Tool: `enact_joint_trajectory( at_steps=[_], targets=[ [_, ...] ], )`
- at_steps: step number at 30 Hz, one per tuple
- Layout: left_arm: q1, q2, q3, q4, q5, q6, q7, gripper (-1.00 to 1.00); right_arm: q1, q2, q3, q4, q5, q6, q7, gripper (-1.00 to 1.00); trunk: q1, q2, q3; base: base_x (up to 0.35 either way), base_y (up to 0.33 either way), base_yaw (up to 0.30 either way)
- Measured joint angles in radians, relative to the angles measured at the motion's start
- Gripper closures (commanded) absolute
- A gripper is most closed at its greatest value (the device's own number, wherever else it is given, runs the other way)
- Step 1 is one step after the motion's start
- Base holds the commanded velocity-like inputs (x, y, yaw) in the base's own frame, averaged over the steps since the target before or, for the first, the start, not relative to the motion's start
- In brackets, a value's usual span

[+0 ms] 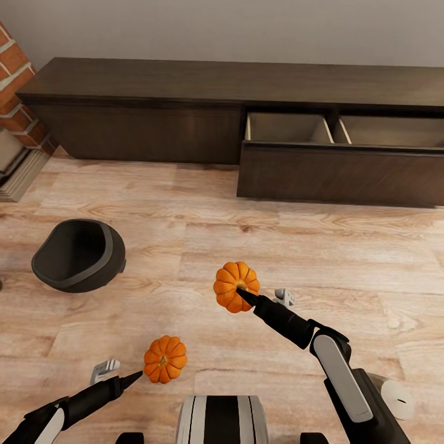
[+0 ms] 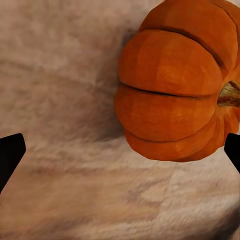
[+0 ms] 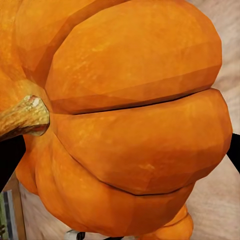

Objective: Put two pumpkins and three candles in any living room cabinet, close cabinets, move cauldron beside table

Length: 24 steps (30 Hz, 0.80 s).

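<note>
Judging progress: early — nothing is stowed as far as the frames show, one pumpkin is out on the floor, the other is held up in the right gripper, no candle is clearly identifiable, the cabinet is open.

Lower left of the head frame: left gripper point(image 1: 126, 377) near the bottom edge, its dark tip just beside the near pumpkin point(image 1: 165, 359), which sits on the wood floor point(image 1: 203, 246). In the left wrist view that pumpkin point(image 2: 175, 85) lies off to one side of the open gap, dark fingertips point(image 2: 10, 155) set wide apart with bare floor between them — jaws apart, nothing held.

Centre of the head frame: right gripper point(image 1: 246, 296) reaches to the second pumpkin point(image 1: 236, 286). The right wrist view has this pumpkin point(image 3: 125, 120) between the two dark finger edges, stem to the side; it looks clamped and lifted off the floor.

Pumpkins: orange, ribbed, short tan-brown stems, roughly equal in size.

Left middle: cauldron point(image 1: 79, 254), dark grey, thick rim, tipped toward the camera, standing alone on the floor, no table in sight.

Upper frame: cabinet point(image 1: 142, 117) along the wall, long dark brown; its right-hand drawer point(image 1: 290, 132) is pulled out, pale compartments looking empty.

Left to do: both pumpkins in, three candles, close up, move the cauldron.
</note>
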Motion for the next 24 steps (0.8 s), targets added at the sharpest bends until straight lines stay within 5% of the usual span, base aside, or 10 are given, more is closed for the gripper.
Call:
enact_joint_trajectory(
  at_steps=[10,24],
  targets=[
    [0.000,-0.002,0.000,0.000,0.000,-0.001,0.000,-1.00,0.000,0.001,0.000,0.000,0.002,-0.001,0.000,1.00,0.003,-0.001,-0.023,0.000,0.000,0.000],
    [0.000,-0.005,-0.001,-0.009,0.000,0.001,0.000,-1.00,0.000,0.005,0.001,0.001,0.002,-0.001,0.000,1.00,0.003,-0.001,-0.023,0.003,-0.026,0.000]
  ],
)
